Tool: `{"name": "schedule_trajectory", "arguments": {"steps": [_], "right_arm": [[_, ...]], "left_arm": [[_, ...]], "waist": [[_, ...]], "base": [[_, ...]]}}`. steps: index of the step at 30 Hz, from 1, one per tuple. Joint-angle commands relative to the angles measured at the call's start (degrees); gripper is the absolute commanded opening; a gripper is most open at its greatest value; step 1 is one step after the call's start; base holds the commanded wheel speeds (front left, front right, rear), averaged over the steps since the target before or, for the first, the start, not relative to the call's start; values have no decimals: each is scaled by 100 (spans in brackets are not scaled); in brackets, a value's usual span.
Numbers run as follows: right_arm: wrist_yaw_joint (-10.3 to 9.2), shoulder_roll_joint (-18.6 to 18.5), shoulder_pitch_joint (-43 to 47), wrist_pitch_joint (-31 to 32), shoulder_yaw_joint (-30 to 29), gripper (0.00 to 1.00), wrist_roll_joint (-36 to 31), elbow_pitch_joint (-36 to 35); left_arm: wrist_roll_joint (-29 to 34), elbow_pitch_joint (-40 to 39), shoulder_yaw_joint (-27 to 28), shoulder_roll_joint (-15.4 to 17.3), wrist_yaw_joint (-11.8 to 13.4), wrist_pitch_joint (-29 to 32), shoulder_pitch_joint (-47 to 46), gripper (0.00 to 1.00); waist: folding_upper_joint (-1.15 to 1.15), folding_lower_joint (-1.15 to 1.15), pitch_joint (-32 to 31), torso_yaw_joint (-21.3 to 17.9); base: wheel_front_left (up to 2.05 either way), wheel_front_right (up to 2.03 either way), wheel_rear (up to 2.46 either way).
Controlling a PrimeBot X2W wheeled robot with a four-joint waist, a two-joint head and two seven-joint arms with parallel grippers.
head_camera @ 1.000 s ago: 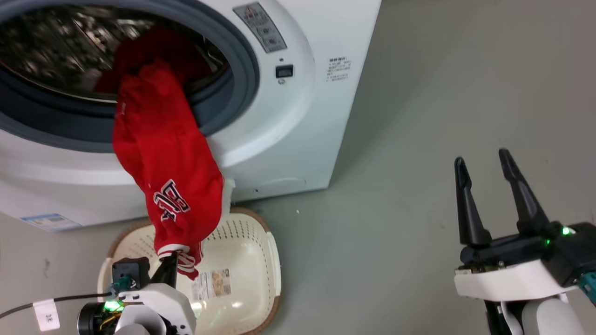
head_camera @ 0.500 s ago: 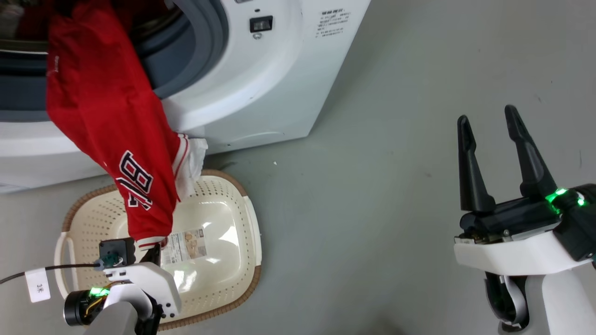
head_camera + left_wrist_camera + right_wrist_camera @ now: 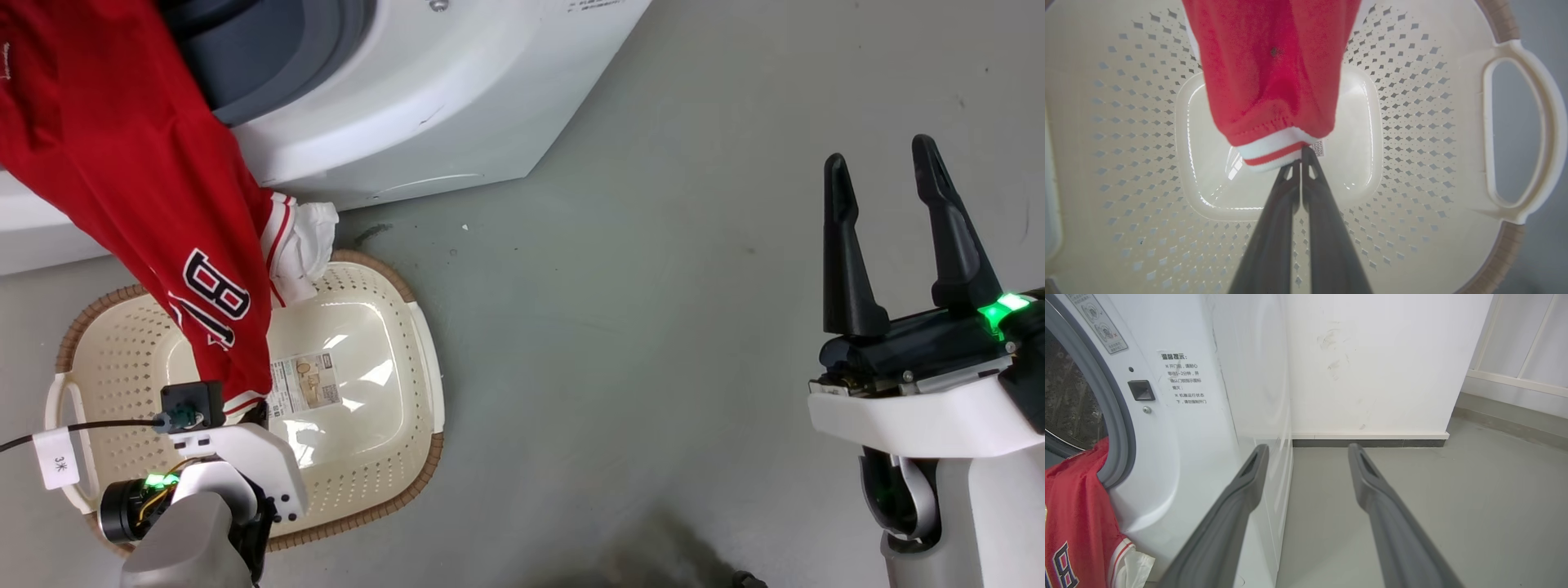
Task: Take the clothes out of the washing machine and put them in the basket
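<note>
Left gripper (image 3: 1301, 162) is pinching the jersey (image 3: 122, 163) by its red-and-white striped hem, fingers pressed together, just above the middle of the basket (image 3: 122, 359). The jersey is hanging in one long slant, its upper end draping out of the washing machine (image 3: 424, 90) behind the basket, its lower end pointing down into the basket. Its white sleeve end (image 3: 314, 229) is hanging at the basket's far rim. Right gripper (image 3: 882, 159) is hovering well to the right of the basket, fingers spread wide, holding nothing.
</note>
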Motion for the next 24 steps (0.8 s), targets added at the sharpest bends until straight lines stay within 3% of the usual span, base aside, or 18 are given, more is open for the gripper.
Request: {"name": "schedule_trajectory", "arguments": {"steps": [1, 10, 11, 19, 24], "right_arm": [[-4, 1, -151, -14, -8, 100, 5, -8], [-4, 1, -188, -14, -26, 100, -7, 4], [-4, 1, -180, -14, -29, 100, -8, 12], [-4, 1, -69, -14, -30, 100, -41, 80], [-4, 1, 106, -15, -21, 100, -79, 160]], "left_arm": [[-5, 98, -24, -15, 29, 77, -105, 0], [-42, 179, -93, -45, 47, 192, -156, 0], [-6, 184, -125, -35, 97, 181, -161, 100], [7, 198, -175, -115, 134, 81, -32, 100], [43, 178, -224, -210, 168, 12, 193, 100]], "waist": [[0, -1, 64, 16], [0, -1, 123, 35], [0, -1, 117, 39], [0, -1, -134, 100], [0, -1, -623, 197]], "base": [[0, 0, 0], [0, 0, 0], [0, 0, 0], [0, 0, 0], [0, 0, 0]]}}
